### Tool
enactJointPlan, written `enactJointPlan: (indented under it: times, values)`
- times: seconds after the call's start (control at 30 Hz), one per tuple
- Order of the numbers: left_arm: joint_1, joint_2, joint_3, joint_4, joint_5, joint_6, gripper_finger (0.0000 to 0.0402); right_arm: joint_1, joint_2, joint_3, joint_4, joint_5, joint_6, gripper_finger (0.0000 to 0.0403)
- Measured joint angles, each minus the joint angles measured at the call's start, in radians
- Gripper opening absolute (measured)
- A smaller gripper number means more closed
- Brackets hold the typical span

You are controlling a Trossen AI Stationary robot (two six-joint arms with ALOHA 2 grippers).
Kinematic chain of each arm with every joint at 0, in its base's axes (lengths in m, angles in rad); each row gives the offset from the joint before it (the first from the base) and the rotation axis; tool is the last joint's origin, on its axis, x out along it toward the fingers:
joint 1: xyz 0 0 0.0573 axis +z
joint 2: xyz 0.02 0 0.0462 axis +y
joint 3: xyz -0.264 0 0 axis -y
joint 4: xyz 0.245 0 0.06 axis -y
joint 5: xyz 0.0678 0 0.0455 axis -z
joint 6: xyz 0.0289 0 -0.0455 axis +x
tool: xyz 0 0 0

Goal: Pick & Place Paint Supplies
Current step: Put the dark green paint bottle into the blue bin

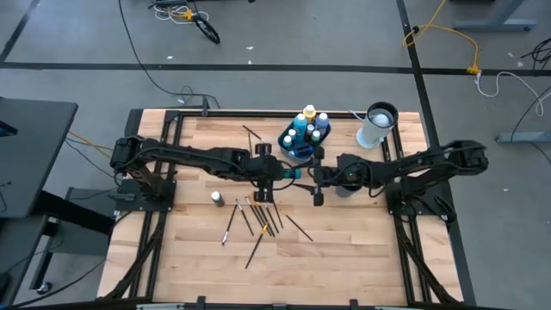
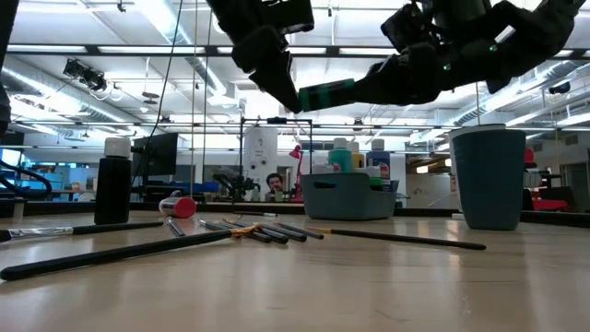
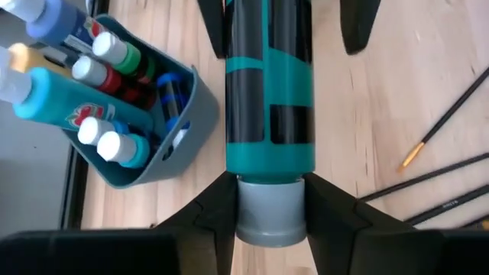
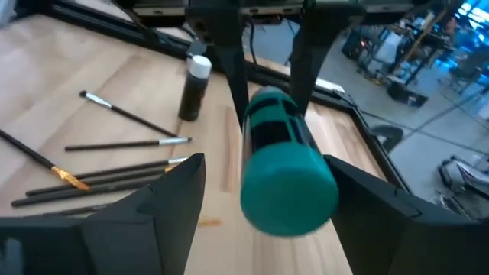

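Left gripper (image 3: 267,218): pinching teal paint bottle (image 3: 269,114) by its grey cap, beside the bin (image 3: 179,141); label unreadable. Right gripper (image 4: 263,202): spread around the bottle's base.

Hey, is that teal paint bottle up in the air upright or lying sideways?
Sideways. The teal paint bottle lies level in the left pincer, held above the table, its base pointing at the open right pincer.

Scattered brushes (image 1: 258,220) and bin (image 1: 299,146) flank bare table (image 1: 344,250).

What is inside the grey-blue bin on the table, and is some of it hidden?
The bin holds upright paint bottles with white caps: blue, teal, green and red ones show. Their lower parts and the bin's bottom are covered by its wall.
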Motion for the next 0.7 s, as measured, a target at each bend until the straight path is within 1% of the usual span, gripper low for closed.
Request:
enactJointPlan:
  times: [0.07, 0.17, 0.6, 0.7]
  values:
    - [0.0, 0.0, 0.0, 0.022, 0.001, 0.019, 0.0126, 0.0, 0.019, 0.0, 0.041, -0.016, 0.0, 0.0258]
    - [0.0, 0.0, 0.0, 0.033, 0.002, 0.038, 0.0127, 0.0, 0.045, 0.0, 0.081, -0.011, 0.011, 0.0249]
    - [0.0, 0.0, 0.0, 0.047, 0.008, 0.03, 0.0129, -0.001, 0.056, 0.0, 0.131, -0.014, 0.019, 0.0159]
    - [0.0, 0.0, 0.0, 0.046, 0.009, 0.023, 0.0136, -0.001, 0.056, 0.0, 0.133, -0.016, 0.019, 0.014]
